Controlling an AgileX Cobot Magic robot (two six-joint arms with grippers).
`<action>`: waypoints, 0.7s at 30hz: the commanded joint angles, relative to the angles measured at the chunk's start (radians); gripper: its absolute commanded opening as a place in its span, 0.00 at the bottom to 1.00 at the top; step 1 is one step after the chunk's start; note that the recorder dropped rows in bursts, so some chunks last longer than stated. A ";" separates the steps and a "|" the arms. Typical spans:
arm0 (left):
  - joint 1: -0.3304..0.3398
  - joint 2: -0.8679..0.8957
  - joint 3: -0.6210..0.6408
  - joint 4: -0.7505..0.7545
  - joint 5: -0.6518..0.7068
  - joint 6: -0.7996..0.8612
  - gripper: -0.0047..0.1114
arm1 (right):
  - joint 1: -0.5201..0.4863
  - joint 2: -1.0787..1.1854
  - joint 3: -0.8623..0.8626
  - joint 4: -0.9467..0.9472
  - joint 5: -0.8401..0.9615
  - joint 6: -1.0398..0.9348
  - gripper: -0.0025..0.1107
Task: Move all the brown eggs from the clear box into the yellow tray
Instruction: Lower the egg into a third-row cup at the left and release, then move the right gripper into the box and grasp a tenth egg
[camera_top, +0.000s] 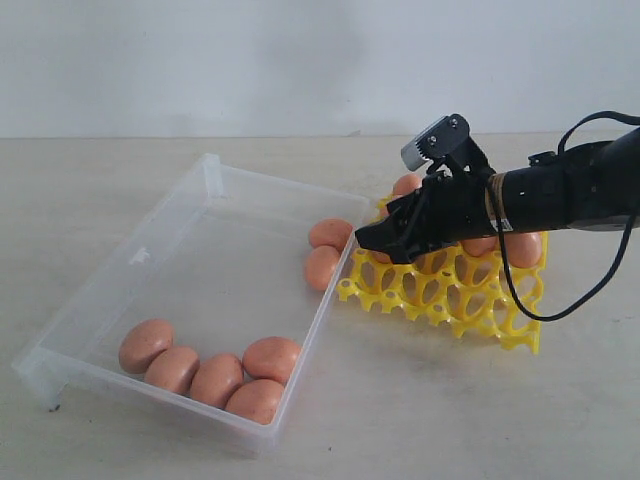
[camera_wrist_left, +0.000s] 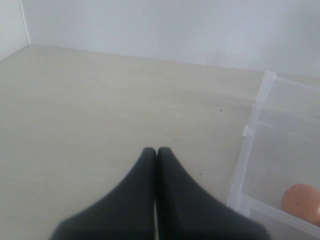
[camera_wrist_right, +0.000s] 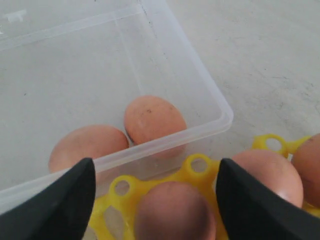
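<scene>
Nearest, five brown eggs lie bunched at the close end of the clear box on the counter. Farther along, two more rest against its right wall, just beside the yellow tray. Over the tray's filled cups hangs the right hand, fingers spread wide and gripping nothing, a seated egg below the gap. The left hand is pinched closed and empty, beside the box.
</scene>
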 joint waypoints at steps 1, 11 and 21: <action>-0.003 0.003 -0.004 0.000 -0.004 -0.010 0.00 | 0.001 -0.002 -0.005 0.007 0.001 0.004 0.61; -0.003 0.003 -0.004 0.000 -0.004 -0.010 0.00 | 0.001 -0.067 -0.008 0.118 -0.164 0.011 0.61; -0.003 0.003 -0.004 0.000 -0.004 -0.010 0.00 | 0.178 -0.228 -0.088 0.106 -0.290 0.368 0.54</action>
